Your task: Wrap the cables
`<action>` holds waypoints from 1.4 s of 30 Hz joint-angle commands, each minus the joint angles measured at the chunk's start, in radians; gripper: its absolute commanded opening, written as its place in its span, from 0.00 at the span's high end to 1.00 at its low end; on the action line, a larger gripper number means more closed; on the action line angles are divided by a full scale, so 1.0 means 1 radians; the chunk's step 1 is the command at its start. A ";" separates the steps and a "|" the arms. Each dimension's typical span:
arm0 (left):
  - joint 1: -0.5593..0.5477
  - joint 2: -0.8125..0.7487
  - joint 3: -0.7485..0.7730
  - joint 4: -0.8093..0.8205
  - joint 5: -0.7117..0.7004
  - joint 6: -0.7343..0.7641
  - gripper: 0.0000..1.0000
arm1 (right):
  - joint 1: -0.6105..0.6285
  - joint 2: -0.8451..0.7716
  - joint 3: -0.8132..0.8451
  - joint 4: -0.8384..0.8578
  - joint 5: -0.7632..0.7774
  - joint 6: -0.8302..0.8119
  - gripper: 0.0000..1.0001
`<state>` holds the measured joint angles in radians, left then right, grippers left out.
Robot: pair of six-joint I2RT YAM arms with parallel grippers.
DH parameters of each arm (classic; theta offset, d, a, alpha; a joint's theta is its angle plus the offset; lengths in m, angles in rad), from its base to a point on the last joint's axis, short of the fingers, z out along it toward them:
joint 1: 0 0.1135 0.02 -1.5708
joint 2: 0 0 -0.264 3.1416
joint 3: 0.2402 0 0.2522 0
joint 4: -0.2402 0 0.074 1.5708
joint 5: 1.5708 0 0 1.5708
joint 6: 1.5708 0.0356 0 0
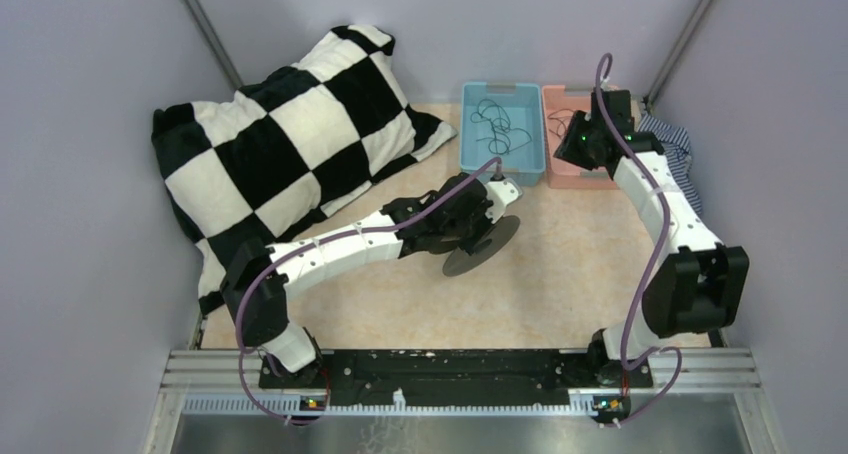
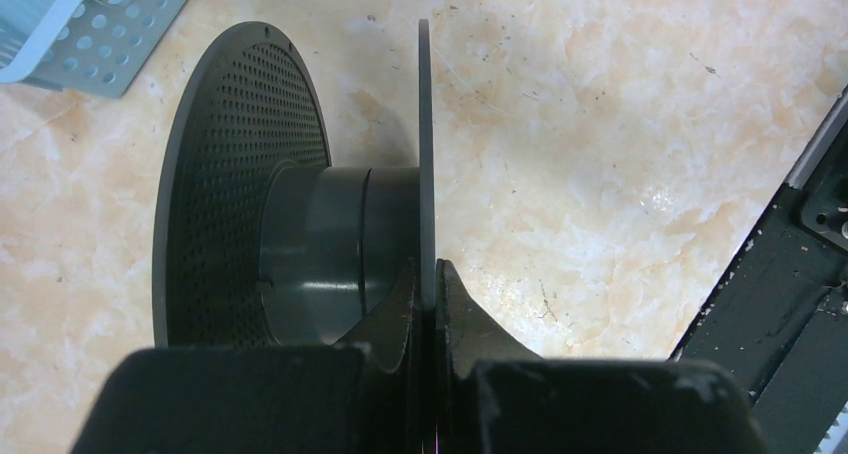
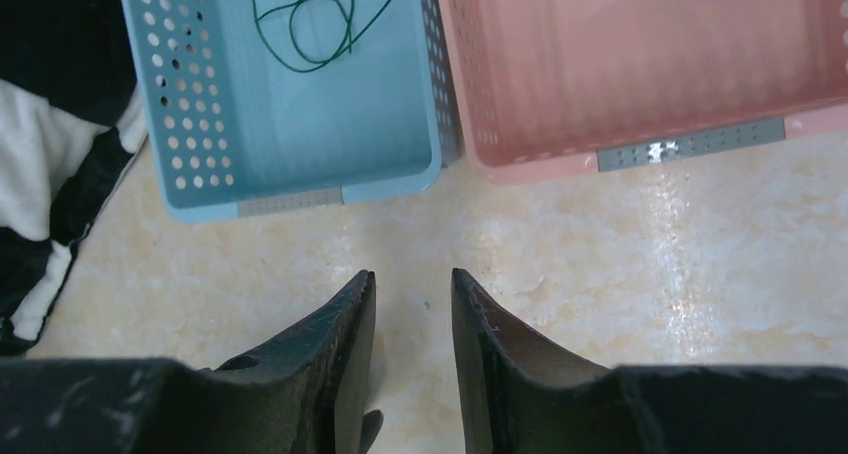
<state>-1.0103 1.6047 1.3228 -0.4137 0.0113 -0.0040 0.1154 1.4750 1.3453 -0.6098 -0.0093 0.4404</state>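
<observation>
1. Two arms reach over the table (image 1: 560,274); the left gripper (image 2: 428,284) is pinched tight on the thin rim of one disc of the dark spool (image 2: 300,244) (the other disc is full of small holes).
2. The right gripper (image 3: 412,284) hangs over the table just in front of the blue basket (image 3: 290,199) and the pink basket (image 3: 520,164); its fingers have a narrow gap and hold nothing.
3. The cables (image 3: 303,69) lie loose in the blue and pink baskets, well apart from the spool.
</observation>
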 commanded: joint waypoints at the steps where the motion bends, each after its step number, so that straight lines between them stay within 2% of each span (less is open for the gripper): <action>1: -0.002 -0.001 0.025 0.031 0.015 0.025 1.00 | -0.021 0.103 0.143 0.016 0.074 -0.016 0.64; 5: -0.002 0.000 0.035 0.021 0.002 0.028 1.00 | -0.057 0.231 0.248 0.019 0.095 -0.007 0.64; 10: -0.002 0.004 0.056 -0.003 -0.003 0.030 0.92 | -0.072 0.358 0.366 0.010 0.106 0.005 0.63; 16: -0.002 0.011 0.076 -0.033 -0.042 0.026 0.65 | -0.112 0.511 0.502 0.005 0.107 0.045 0.52; 18: -0.002 0.010 0.072 -0.033 -0.059 0.027 0.62 | -0.147 0.577 0.565 0.005 0.082 0.059 0.50; 19: -0.002 0.009 0.072 -0.033 -0.066 0.027 0.55 | -0.153 0.619 0.608 -0.003 0.070 0.067 0.50; 20: -0.002 0.009 0.074 -0.034 -0.070 0.030 0.54 | -0.157 0.662 0.657 -0.012 0.057 0.073 0.50; 27: 0.002 0.033 0.096 -0.049 -0.065 0.031 0.50 | -0.160 1.024 1.125 -0.162 0.011 0.101 0.43; 30: 0.004 0.046 0.103 -0.061 -0.052 0.037 0.53 | -0.175 1.090 1.173 -0.147 -0.046 0.142 0.43; 32: 0.007 0.051 0.101 -0.065 -0.047 0.039 0.59 | -0.177 1.103 1.148 -0.112 -0.066 0.151 0.43; 34: 0.011 0.057 0.098 -0.065 -0.043 0.040 0.69 | -0.177 1.114 1.137 -0.087 -0.083 0.154 0.44; 36: 0.015 0.062 0.096 -0.068 -0.043 0.042 0.86 | -0.177 1.125 1.139 -0.080 -0.089 0.152 0.48; 37: 0.017 0.064 0.097 -0.070 -0.044 0.044 0.95 | -0.177 1.126 1.138 -0.077 -0.088 0.151 0.55; 38: 0.019 0.066 0.097 -0.072 -0.049 0.045 1.00 | -0.177 1.123 1.136 -0.078 -0.087 0.150 0.63; 42: 0.026 0.063 0.096 -0.071 -0.058 0.064 1.00 | -0.177 1.043 1.063 -0.040 -0.078 0.144 0.97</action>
<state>-0.9974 1.6619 1.3907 -0.4793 -0.0322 0.0299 -0.0555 2.6080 2.4542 -0.7128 -0.0807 0.5793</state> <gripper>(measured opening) 0.032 0.151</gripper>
